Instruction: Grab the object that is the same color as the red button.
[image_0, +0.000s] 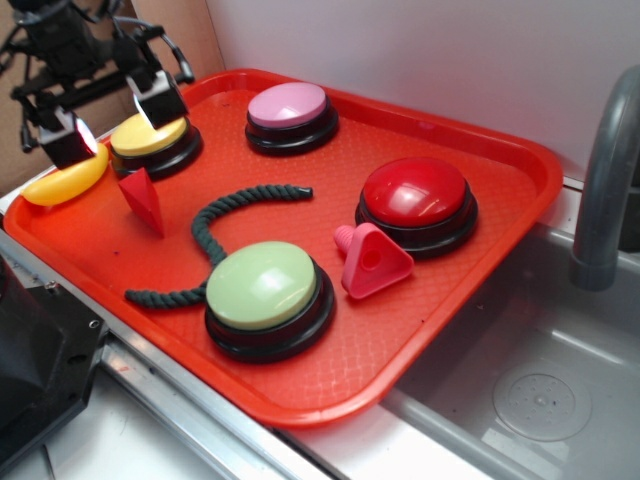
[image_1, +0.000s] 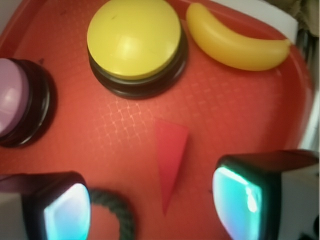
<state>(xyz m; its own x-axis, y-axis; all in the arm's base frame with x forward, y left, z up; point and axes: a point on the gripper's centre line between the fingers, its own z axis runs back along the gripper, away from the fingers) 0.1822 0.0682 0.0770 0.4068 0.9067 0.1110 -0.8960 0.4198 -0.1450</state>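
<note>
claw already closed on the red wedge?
No. In the wrist view the claw is open, its fingers apart on either side of the red wedge, which lies untouched on the tray.

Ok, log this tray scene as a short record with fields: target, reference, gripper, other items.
target: small red wedge, lying on the red tray, tip pointing toward the gripper in the wrist view
reference: red button, right side of the tray
gripper: gripper open, above the tray's left end, nothing held; the wedge shows between the fingers in the wrist view
other items: yellow button, yellow banana, pink button, green button, dark green rope, pink triangular piece
</note>
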